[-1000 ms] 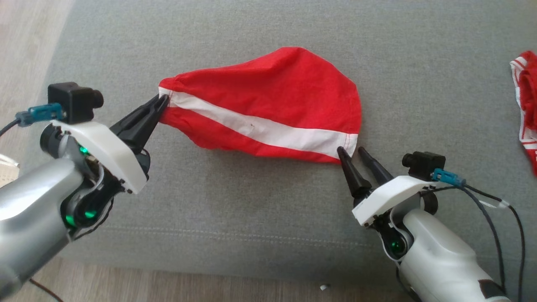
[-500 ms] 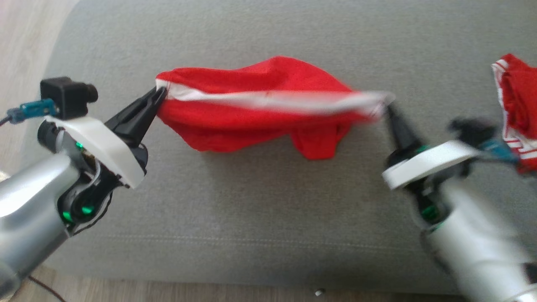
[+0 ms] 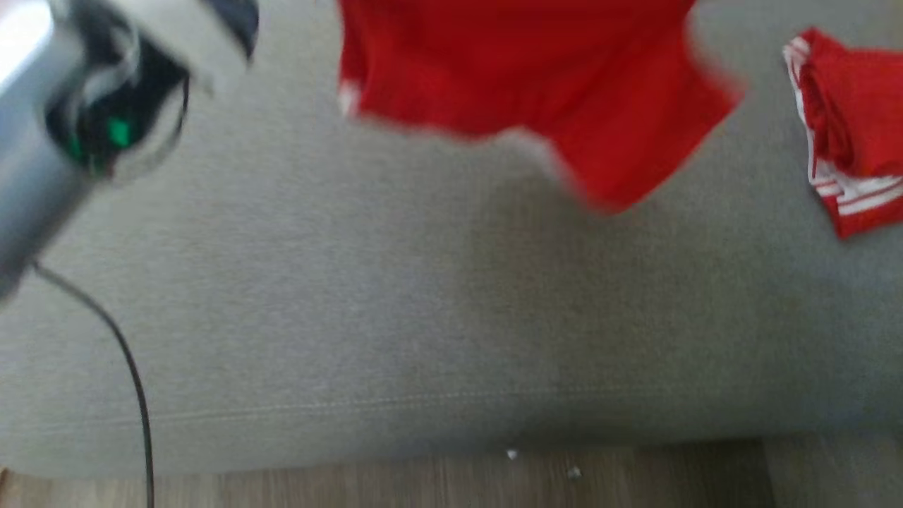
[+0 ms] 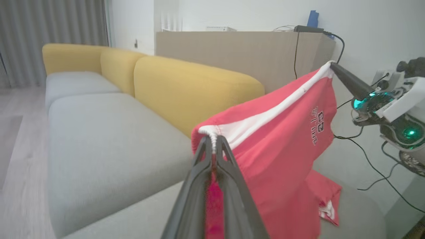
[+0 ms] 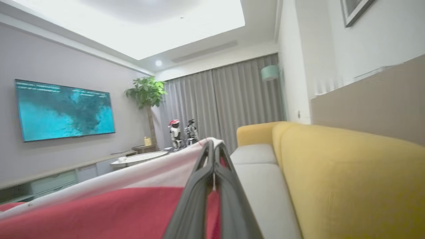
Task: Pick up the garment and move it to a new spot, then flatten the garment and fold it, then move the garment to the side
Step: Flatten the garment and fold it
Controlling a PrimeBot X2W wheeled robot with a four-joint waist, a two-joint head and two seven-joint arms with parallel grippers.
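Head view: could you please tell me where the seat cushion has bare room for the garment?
Bare: the grey fabric seat cushion between the hanging red white-banded garment and its front seam. Crowded: far right, by crumpled red-and-white clothing.

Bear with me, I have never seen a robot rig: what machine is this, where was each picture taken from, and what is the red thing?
This is a two-armed wheeled robot. The top-down picture comes from its head camera, looking at a grey sofa seat. The other two come from cameras on its wrists, looking forward along each arm. The left fingers are shut on one end of the white band of a red garment; the right fingers are shut on the other end. They hold it up, stretched between them, over the seat. A second red-and-white garment lies on the seat at the robot's right.
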